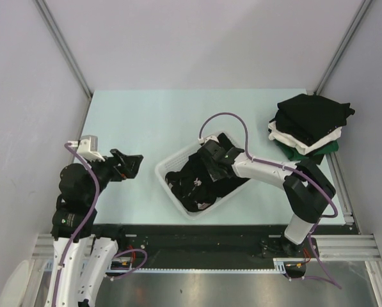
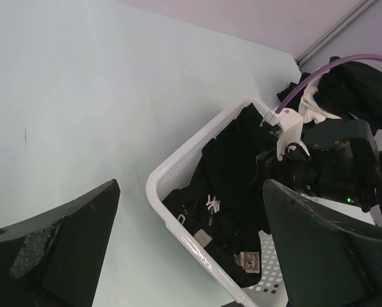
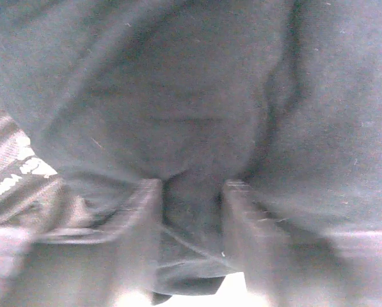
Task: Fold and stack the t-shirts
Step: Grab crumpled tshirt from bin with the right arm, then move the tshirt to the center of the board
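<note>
Black t-shirts (image 3: 178,96) press right up against the right gripper (image 3: 191,214), and a fold of cloth stands between its half-closed fingers. Blur hides whether they clamp it. The heap lies under and ahead of this hand in the white basket (image 1: 171,195), and its long axis follows the basket's, near-left to far-right. Behind the hand, by the table's (image 1: 146,121) far right corner, sits the folded stack (image 1: 309,121), black over white over green, close to the table edge. The left gripper (image 1: 128,165) hovers with its jaws wide apart, holding nothing, and the basket's left corner lies just ahead of it. Wide tabletop stretches on its far side.
</note>
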`<state>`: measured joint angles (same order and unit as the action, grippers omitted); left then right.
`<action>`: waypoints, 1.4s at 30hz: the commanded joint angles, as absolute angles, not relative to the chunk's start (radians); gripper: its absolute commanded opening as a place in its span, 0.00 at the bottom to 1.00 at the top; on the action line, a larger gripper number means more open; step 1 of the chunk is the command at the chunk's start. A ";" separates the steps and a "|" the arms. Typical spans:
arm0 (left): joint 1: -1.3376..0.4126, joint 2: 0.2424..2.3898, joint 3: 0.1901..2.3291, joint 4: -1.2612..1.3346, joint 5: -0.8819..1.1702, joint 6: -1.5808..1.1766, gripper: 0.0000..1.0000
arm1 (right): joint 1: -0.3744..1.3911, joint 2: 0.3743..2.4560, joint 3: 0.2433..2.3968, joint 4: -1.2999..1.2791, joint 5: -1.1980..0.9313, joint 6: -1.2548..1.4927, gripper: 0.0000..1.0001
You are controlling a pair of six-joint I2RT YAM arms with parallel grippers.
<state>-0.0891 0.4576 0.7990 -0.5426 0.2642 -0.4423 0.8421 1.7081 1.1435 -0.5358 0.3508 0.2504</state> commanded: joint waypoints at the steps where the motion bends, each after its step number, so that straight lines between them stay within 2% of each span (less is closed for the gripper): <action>1: -0.089 0.428 0.825 -0.532 0.245 -0.423 1.00 | 0.833 1.715 1.155 -0.529 0.288 0.222 0.20; 2: -0.089 0.425 0.822 -0.531 0.245 -0.423 0.99 | 0.831 1.704 1.155 -0.526 0.298 0.230 0.00; 8: -0.089 0.431 0.802 -0.528 0.248 -0.428 0.99 | 0.834 1.629 1.187 -0.509 0.281 0.210 0.00; 12: -0.089 0.442 0.793 -0.522 0.255 -0.431 1.00 | 0.831 1.546 1.293 -0.509 0.252 0.164 0.00; 17: -0.087 0.439 0.762 -0.502 0.267 -0.452 0.99 | 0.831 1.546 1.583 -0.528 0.239 0.072 0.00; 19: -0.089 0.431 0.741 -0.494 0.273 -0.471 1.00 | 0.831 1.592 1.665 -0.529 0.262 0.029 0.00; 24: -0.087 0.410 0.713 -0.489 0.278 -0.489 0.99 | 0.818 1.768 2.064 -0.595 0.296 -0.118 0.00; 30: -0.087 0.384 0.726 -0.532 0.268 -0.480 1.00 | 0.775 1.845 2.319 -0.542 0.244 -0.110 0.00; 34: -0.089 0.364 0.723 -0.571 0.261 -0.474 1.00 | 0.770 1.847 2.404 -0.396 0.270 -0.178 0.00; 38: -0.089 0.336 0.707 -0.589 0.268 -0.492 1.00 | 0.711 1.841 2.362 -0.197 0.291 -0.261 0.00; 42: -0.089 0.319 0.722 -0.617 0.268 -0.488 0.99 | 0.617 1.911 2.346 -0.147 0.255 -0.238 0.00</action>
<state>-0.0891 0.3378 0.7124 -0.5922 0.2661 -0.4732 0.7174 1.8820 2.3196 -0.3481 0.2592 -0.2005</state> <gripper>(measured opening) 0.994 0.031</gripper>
